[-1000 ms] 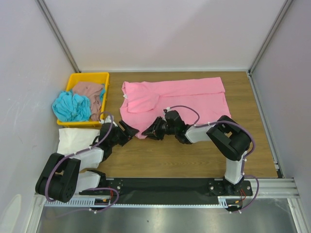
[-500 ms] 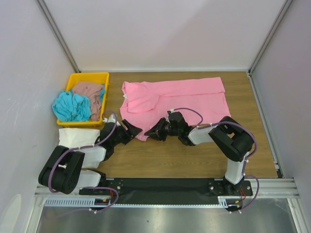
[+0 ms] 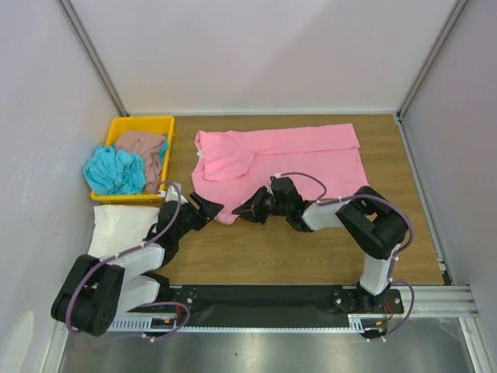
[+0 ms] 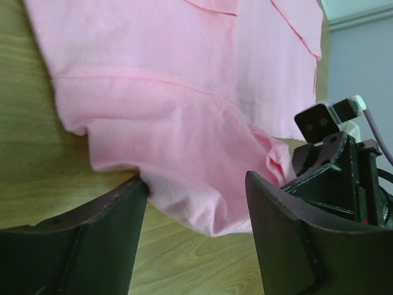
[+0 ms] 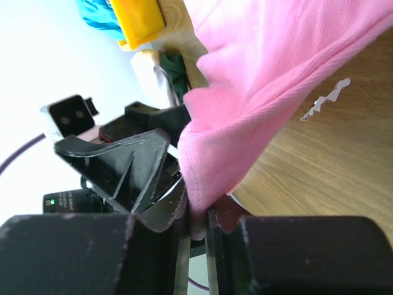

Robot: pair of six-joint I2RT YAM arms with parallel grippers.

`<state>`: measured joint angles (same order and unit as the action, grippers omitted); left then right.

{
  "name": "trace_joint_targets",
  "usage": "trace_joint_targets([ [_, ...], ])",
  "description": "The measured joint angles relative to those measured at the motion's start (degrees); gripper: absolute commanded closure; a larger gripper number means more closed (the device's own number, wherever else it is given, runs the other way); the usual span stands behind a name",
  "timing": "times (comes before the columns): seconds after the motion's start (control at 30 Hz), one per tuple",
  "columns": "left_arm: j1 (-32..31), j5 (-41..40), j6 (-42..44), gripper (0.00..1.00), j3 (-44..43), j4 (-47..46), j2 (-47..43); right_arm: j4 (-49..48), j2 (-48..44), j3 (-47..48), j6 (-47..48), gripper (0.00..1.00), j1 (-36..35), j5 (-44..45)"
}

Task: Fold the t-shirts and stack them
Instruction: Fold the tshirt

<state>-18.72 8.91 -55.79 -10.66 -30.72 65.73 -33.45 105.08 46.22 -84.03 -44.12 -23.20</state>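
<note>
Seen from above, the pink t-shirt (image 3: 295, 151) lies spread across the far middle of the worktop (image 3: 311, 249). Its near-left corner sits between the left tool (image 3: 211, 208) and the right tool (image 3: 239, 211). The turquoise t-shirt (image 3: 115, 171) and brown-pink t-shirt (image 3: 141, 144) are heaped in the yellow tray (image 3: 144, 122) at far left, and the cream-white t-shirt (image 3: 116, 225) lies just near of it. In the left wrist view, the left tool stands wide, one finger on either side of that corner. In the right wrist view, the right tool pinches a fold of the pink hem.
</note>
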Motion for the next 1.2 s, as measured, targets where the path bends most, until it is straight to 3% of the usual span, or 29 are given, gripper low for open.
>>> trace_joint_targets([
  [0.07,-0.09,-1.92,-0.94,0.39,0.28,3.06,-2.69,1.03,-0.66,0.04,0.33,0.83,0.09,0.33],
  [0.23,-0.13,-5.92,-3.3,0.43,0.39,12.61,-12.0,6.4,-2.73,0.92,3.65,0.79,0.07,1.57],
  [0.43,-0.22,-9.2,-4.74,0.41,-1.36,22.73,-19.12,13.84,-3.02,1.33,8.66,0.64,-0.94,2.84],
  [0.57,-0.26,-10.08,-4.79,0.39,-5.46,31.32,-18.03,21.55,-3.02,1.81,13.31,0.44,-2.16,4.33],
  [0.67,-0.81,-10.32,-4.81,0.37,-7.5,35.89,-15.74,26.34,-3.43,1.95,16.09,0.34,-2.51,4.98],
  [0.9,-7.74,-11.78,-6.4,0.35,-7.56,40.17,-11.08,38.84,-8.87,5.42,23.85,0.29,-1.68,10.86],
  [1.2,-9.94,-14.08,-6.71,0.32,-6.51,34.05,-7.28,44.04,-13.29,6.08,28.09,0.29,2.67,15.1],
])
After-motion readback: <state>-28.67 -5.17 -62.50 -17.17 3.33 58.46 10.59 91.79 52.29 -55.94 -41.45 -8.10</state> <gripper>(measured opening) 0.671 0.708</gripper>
